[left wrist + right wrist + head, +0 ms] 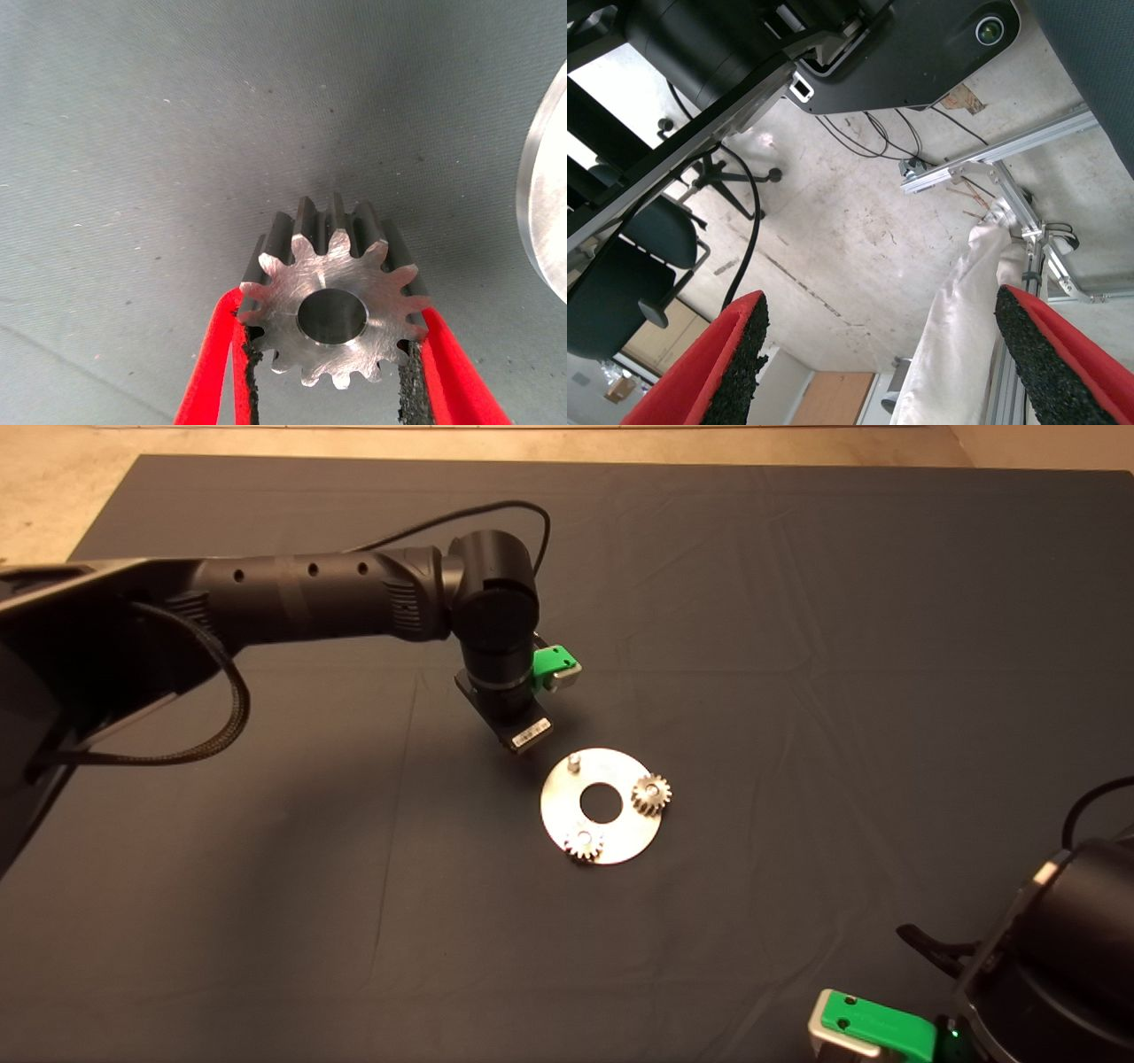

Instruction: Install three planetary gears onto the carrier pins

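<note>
the left gripper (332,376) clamps a planetary gear (332,305) above the surface, just far-left of the disc (620,833), where two gears (651,794) sit on pins. the right gripper (877,372) waits open, near right.

You've got two planetary gears seated on the disc (620,766): one (651,792) on the pin at the right edge, one (584,843) on the pin at the near edge, both flat, pin tips showing through the bores. The third pin (573,762) stands bare and upright at the far-left edge. The third gear (332,310) (silvery, round bore) is off the disc, pinched between red fingers (208,372) above the mat, disc rim just beside it.
</note>
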